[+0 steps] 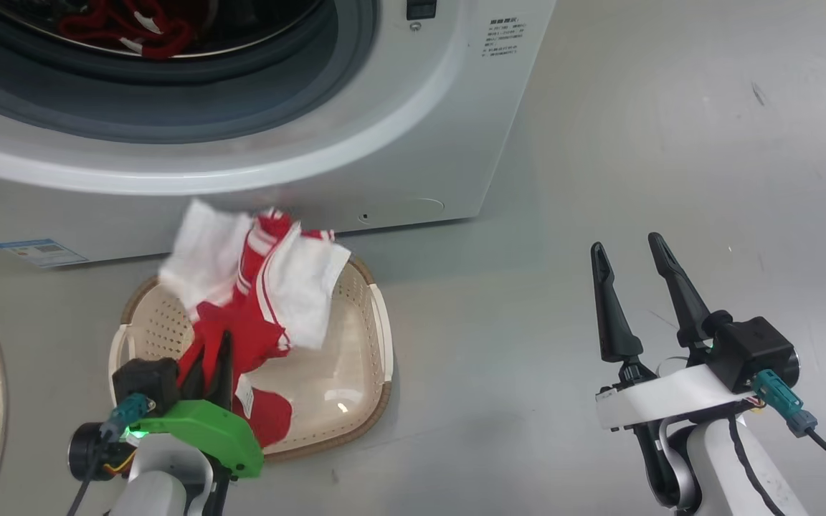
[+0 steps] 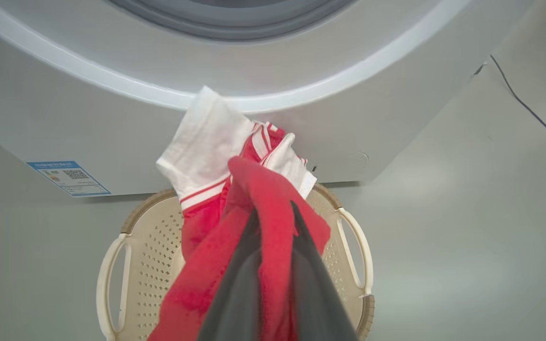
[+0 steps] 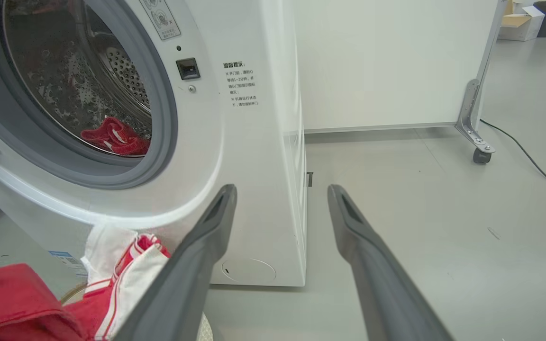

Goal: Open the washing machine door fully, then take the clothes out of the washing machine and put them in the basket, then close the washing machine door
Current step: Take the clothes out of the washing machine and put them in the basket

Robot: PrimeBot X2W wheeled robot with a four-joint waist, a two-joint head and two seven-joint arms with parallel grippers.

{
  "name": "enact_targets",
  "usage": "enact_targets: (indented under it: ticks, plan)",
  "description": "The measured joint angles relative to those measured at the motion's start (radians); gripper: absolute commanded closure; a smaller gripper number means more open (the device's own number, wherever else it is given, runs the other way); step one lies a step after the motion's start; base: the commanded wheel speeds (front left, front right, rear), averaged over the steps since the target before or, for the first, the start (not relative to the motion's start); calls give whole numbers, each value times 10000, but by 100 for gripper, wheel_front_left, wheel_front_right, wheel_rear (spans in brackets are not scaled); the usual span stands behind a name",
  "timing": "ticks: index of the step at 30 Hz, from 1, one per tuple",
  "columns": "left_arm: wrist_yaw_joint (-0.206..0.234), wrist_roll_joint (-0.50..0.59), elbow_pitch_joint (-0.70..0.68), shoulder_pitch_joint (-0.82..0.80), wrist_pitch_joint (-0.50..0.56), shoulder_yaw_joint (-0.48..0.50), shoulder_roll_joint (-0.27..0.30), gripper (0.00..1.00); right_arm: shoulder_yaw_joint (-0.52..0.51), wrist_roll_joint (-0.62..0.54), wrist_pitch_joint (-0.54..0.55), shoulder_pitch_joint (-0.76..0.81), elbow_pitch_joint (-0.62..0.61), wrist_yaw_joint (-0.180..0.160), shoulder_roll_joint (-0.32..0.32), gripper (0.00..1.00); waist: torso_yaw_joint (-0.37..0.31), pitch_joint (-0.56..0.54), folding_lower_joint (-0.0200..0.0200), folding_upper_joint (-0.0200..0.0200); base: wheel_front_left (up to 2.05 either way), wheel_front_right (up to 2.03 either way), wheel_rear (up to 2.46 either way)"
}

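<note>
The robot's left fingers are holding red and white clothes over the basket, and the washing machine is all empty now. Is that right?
Not quite. The left fingers do hold the red and white clothes over the basket, but the washing machine is not empty: a red garment lies inside it, as the right wrist view shows.
</note>
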Motion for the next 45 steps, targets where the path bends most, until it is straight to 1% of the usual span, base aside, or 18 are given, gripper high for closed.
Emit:
enact_targets:
  ticks: [5,14,25,28,30,35,37,38,40,41,42,43,45]
  plan:
    - [31,-27,679,-593,42,159,-4,100,90,38,0,-224,-148,-2,-2,0,-216,391,0,-1,0,0,0]
    - [42,-295,2197,-1991,614,424,-29,100,299,178,0,-789,-445,-21,-4,0,-582,1403,1,0,0,0,0]
    - [48,-295,3469,-3437,1058,577,178,100,667,525,0,-1569,-752,-61,-10,0,-1115,2726,1,0,0,0,0]
    - [21,-382,3741,-3613,1145,614,184,100,717,593,0,-1714,-775,-63,-12,0,-1231,2955,1,0,0,0,0]
    - [-58,-558,4184,-3783,1252,685,188,100,780,681,0,-1900,-777,-119,-12,0,-1408,3257,1,0,0,0,0]
    - [-140,-686,4740,-3979,1335,752,180,100,767,688,0,-2071,-769,-150,-13,0,-1618,3566,2,0,0,0,0]
    - [-155,-736,4989,-4049,1388,771,176,85,765,688,0,-2093,-761,-153,-13,0,-1699,3669,2,-1,0,0,0]
    - [-157,-746,5093,-4080,1388,796,176,72,765,690,0,-2104,-755,-159,-13,0,-1729,3709,2,0,0,0,0]
    - [-173,-775,5296,-4169,1411,832,190,52,769,690,0,-2173,-736,-161,-13,0,-1772,3770,2,0,0,0,0]
    - [-180,-779,5384,-4222,1411,861,198,21,769,690,0,-2206,-732,-161,-13,0,-1784,3789,1,0,0,0,0]
    - [-182,-790,5476,-4283,1409,880,203,9,769,690,0,-2226,-725,-161,-13,0,-1792,3802,1,0,0,0,0]
    - [-182,-792,5559,-4340,1396,886,213,0,771,690,0,-2237,-700,-161,-13,0,-1795,3805,2,-1,0,0,0]
    - [-182,-790,5699,-4414,1266,890,259,0,767,690,0,-2250,-619,-161,-13,0,-1793,3775,1,0,0,0,0]
